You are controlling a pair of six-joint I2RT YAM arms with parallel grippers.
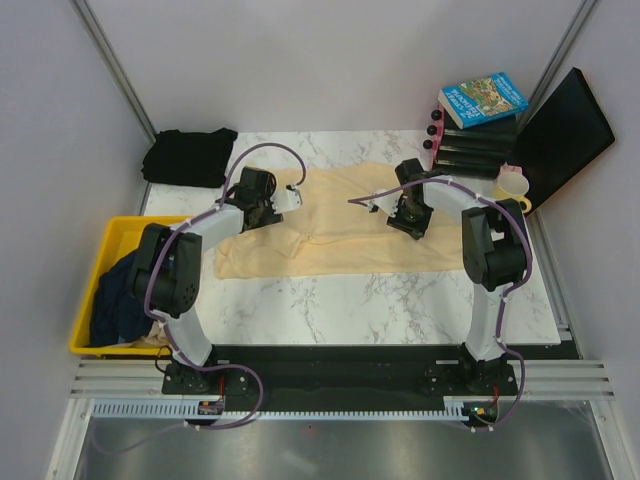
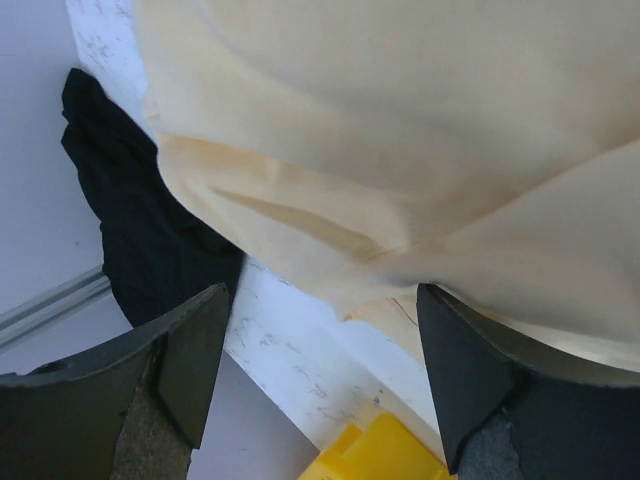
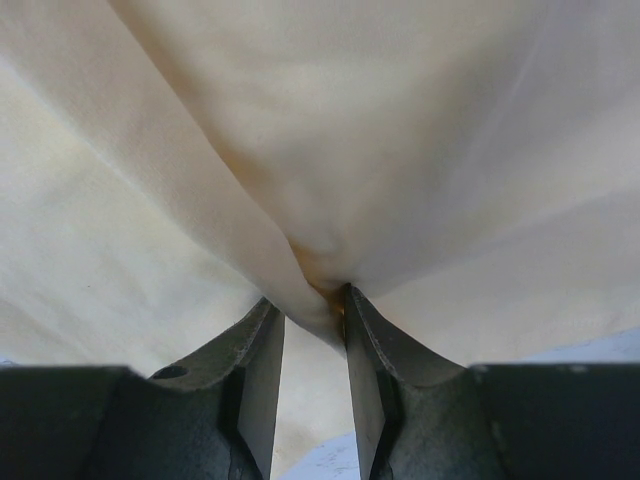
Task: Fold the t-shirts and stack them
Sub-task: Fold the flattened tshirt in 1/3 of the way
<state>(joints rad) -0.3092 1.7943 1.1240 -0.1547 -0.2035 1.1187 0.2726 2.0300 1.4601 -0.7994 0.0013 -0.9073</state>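
The large cream-yellow t-shirt (image 1: 340,225) lies spread across the middle of the marble table, partly doubled over. My right gripper (image 1: 408,218) is over its right part. In the right wrist view the gripper (image 3: 310,300) is closed on a raised fold of the cream cloth (image 3: 330,150), held between the fingertips. My left gripper (image 1: 265,205) is at the shirt's left edge. In the left wrist view it (image 2: 320,300) is wide open and empty, with the cream cloth (image 2: 400,130) just beyond it. The black t-shirt (image 1: 190,157) lies folded at the back left and also shows in the left wrist view (image 2: 140,230). A dark navy shirt (image 1: 118,300) lies in the yellow bin (image 1: 90,285).
The yellow bin stands off the table's left edge; its corner shows in the left wrist view (image 2: 385,450). At the back right are a stack of books (image 1: 482,100), a black board (image 1: 562,135), a pale yellow cup (image 1: 512,185) and small dark objects (image 1: 434,128). Walls close in the back and sides.
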